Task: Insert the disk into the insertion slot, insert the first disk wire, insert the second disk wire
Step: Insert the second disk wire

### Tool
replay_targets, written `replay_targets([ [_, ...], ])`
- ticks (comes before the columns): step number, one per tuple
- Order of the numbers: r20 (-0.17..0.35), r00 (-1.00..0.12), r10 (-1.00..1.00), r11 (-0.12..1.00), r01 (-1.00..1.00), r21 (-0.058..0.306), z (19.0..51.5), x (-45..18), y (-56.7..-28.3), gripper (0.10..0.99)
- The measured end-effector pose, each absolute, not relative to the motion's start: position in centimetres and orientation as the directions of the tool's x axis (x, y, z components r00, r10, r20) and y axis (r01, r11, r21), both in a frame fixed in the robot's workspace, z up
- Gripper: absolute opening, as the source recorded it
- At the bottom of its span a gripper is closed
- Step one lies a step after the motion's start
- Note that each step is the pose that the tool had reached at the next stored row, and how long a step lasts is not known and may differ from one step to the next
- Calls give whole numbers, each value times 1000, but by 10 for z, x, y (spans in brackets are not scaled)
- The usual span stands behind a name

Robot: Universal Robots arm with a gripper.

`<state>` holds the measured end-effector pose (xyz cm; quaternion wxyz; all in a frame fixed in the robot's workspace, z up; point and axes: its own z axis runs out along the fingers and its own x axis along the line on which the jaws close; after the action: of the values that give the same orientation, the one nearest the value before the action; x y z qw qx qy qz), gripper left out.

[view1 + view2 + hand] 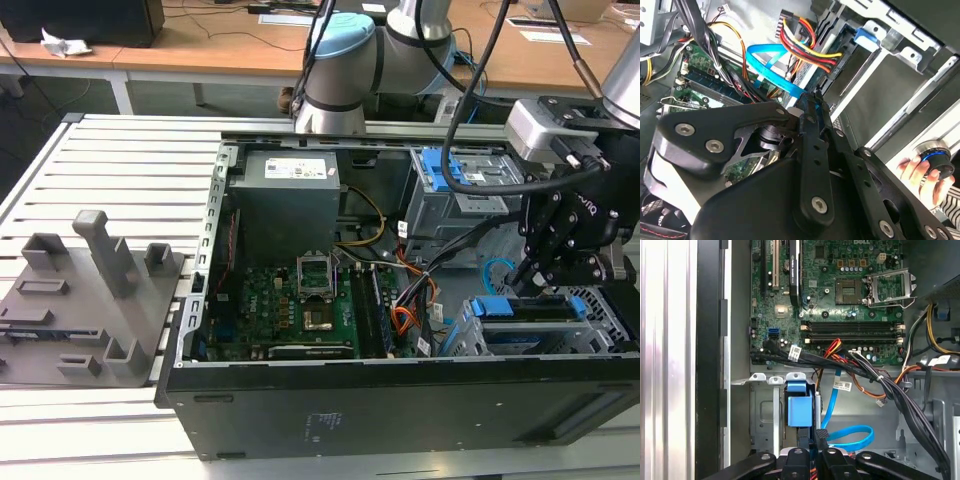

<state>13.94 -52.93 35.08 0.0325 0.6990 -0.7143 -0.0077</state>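
Gripper: the gripper (527, 275) hangs low over the drive corner of the open computer case (400, 400), at the lower right of the exterior view. This puts the fingers (829, 460) straight in line with the disk's connector end.
Fingers: clenched, as far as I can judge, on the black plug of the blue wire (852, 432). The plug pokes out from between the tips, so it can be steered by its stiff end.
Blue wire: it loops free behind the plug. The slack probably lets the plug move without pulling on the motherboard end.
Disk: the disk (530, 307) already sits in the insertion slot (605, 315), with its blue carrier at the mouth of the bay, just beside the gripper. In the first wrist view the carrier (799, 407) faces the fingers end-on.
Insertion slot: silver sheet-metal cage in the case's lower right corner. It holds the disk steady for plugging.
Task state: the disk step looks done; wire work is in hand.
Motherboard: the motherboard (290, 300) lies flat mid-case, well apart from the gripper.
Table: the slatted table (120, 160) carries the case, with a grey fixture (100, 290) lying untouched at the left.
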Motion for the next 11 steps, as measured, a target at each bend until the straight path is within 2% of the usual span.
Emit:
replay_targets([
  [11, 36, -21, -999, 23, -998, 57, 343, 150, -529, 165],
])
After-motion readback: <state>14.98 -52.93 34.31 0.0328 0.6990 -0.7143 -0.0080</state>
